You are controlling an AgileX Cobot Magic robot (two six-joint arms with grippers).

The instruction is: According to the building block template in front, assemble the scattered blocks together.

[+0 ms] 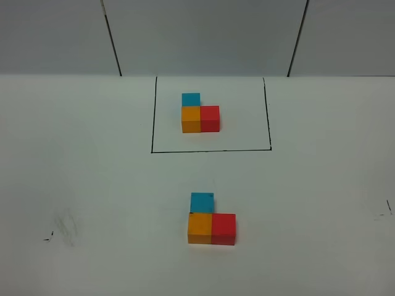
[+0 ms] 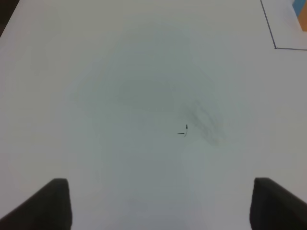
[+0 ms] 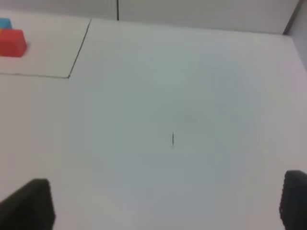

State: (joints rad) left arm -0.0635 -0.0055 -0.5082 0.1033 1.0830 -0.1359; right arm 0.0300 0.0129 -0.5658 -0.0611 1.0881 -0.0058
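A white table (image 1: 92, 185) fills most of the high view. At about eight o'clock on it sits a faint grey smudge (image 1: 65, 225), with a tiny dark tick mark (image 1: 48, 238) just beside it toward the edge. Over at four o'clock, near the border, are a few short dark scratches (image 1: 386, 211). Behind the table, at twelve o'clock, stands a pale grey back wall (image 1: 203, 37) crossed by two thin dark slanted lines (image 1: 111, 38), which may be seams between panels, though that is hard to tell. One wrist view shows the smudge (image 2: 206, 124) closer, with its tick mark (image 2: 185, 130); the other shows a single short dark line (image 3: 172, 139) on bare white surface.
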